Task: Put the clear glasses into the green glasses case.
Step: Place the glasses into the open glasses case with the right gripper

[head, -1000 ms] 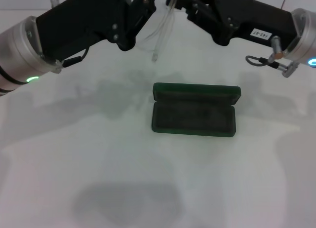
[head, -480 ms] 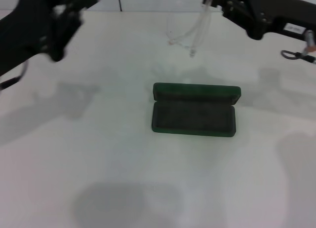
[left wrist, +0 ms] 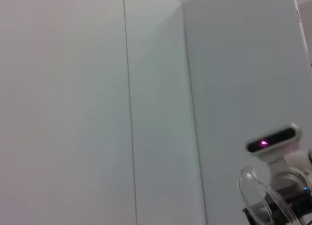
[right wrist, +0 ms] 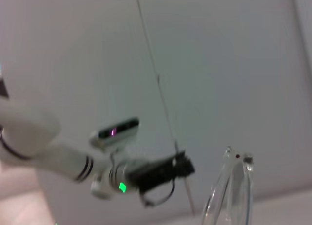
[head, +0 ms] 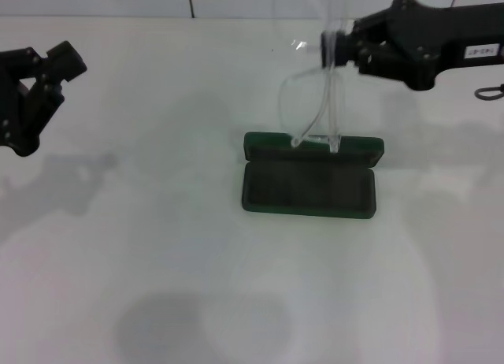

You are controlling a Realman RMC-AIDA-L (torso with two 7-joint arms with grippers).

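1. While the right gripper is reaching in from the far right, its fingers are pinching the clear glasses near the top of the frame, and the glasses are hanging down from that grip.
2. Those long transparent temple arms are dangling almost straight down, their tips sitting just over the raised lid of the green glasses case.
3. That case is lying open on the white table, dark lining facing up, lid propped at the far side, nothing resting inside it.
4. Over at the left edge, the left gripper is hovering well apart from the case, fingers nearly closed and holding nothing.
5. From the right wrist camera, the glasses are showing close up against a pale wall, with the left arm in the distance.
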